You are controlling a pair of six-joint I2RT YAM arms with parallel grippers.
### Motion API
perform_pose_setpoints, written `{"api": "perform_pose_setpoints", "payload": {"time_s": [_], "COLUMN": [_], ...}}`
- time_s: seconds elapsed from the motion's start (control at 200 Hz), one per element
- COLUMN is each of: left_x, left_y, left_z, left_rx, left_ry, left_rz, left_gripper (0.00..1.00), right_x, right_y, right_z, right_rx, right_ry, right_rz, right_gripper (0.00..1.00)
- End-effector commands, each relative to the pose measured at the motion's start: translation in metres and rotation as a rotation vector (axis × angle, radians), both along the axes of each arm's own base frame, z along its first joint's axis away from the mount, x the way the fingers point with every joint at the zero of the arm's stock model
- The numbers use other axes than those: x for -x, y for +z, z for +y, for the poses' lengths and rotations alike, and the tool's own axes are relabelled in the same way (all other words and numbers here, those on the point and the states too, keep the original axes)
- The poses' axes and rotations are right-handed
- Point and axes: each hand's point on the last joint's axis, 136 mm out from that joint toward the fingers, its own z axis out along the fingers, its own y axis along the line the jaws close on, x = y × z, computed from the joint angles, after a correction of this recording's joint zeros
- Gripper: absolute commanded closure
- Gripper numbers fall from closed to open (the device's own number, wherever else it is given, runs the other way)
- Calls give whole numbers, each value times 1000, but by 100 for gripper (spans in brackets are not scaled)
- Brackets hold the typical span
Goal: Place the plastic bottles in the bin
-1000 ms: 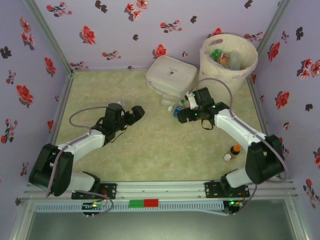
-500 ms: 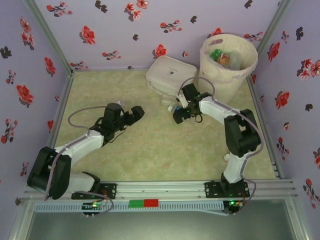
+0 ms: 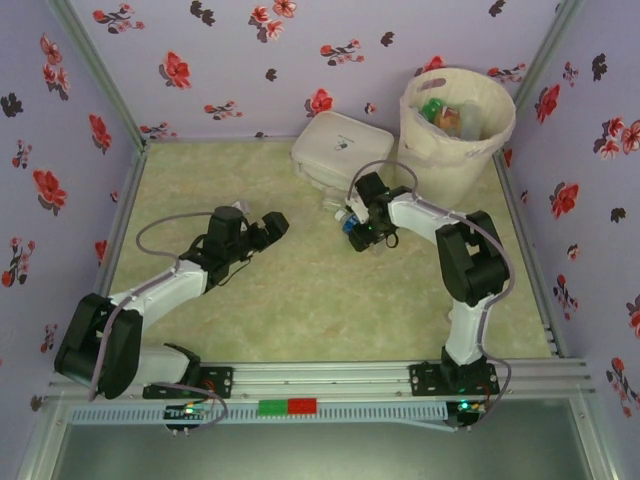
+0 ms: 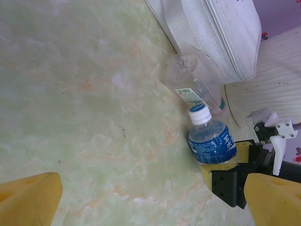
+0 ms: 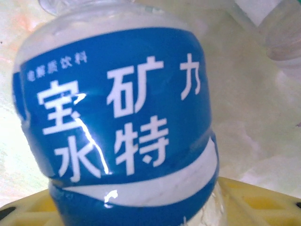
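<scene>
While the left gripper [image 3: 277, 224] gapes wide, the right gripper [image 3: 352, 227] pinches a clear, blue-labelled, white-capped plastic bottle [image 4: 211, 142] between its fingers.

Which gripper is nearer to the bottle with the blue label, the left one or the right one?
Right. The right gripper has the blue-label bottle between its fingers; the left gripper hangs open, well apart to its left.

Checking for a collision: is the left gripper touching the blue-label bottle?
Apart. In the top external view, bare table lies between the left gripper and the blue-label bottle.
</scene>
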Motion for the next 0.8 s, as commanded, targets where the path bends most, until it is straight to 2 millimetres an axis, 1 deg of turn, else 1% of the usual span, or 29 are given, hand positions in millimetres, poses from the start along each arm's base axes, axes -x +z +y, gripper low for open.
{"api": "perform_pose_setpoints", "payload": {"time_s": [0.0,0.12,0.255,0.39,0.485,0.57,0.7,0.79], "left_x": [4,5,6,5,5,5,5,7], "left_y": [3,2,3,4,5,4,7,8], "left_z": [-1,-1,0,3,5,6,9,11], "left_rx": [-5,-6,-6,-16,-25,-38,-65,-87], "left_ry": [-19,-20,-20,-11,-7,-12,-25,-37], "left_rz": [-17,-17,-20,-33,-41,-43,-60,-69], "left_gripper": [0,0,0,0,0,0,0,0], "right_x": [-1,3,10,18,21,21,20,15], "right_y": [3,17,40,73,99,124,175,213], "right_z": [4,17,32,49,59,62,68,65], "right_rx": [2,-75,-198,-352,-441,-499,-632,-733], "right_ry": [23,40,45,57,64,65,79,72], "right_rz": [7,-2,-29,-59,-85,-122,-183,-221], "right_gripper": [55,65,68,70,71,73,73,72]}}
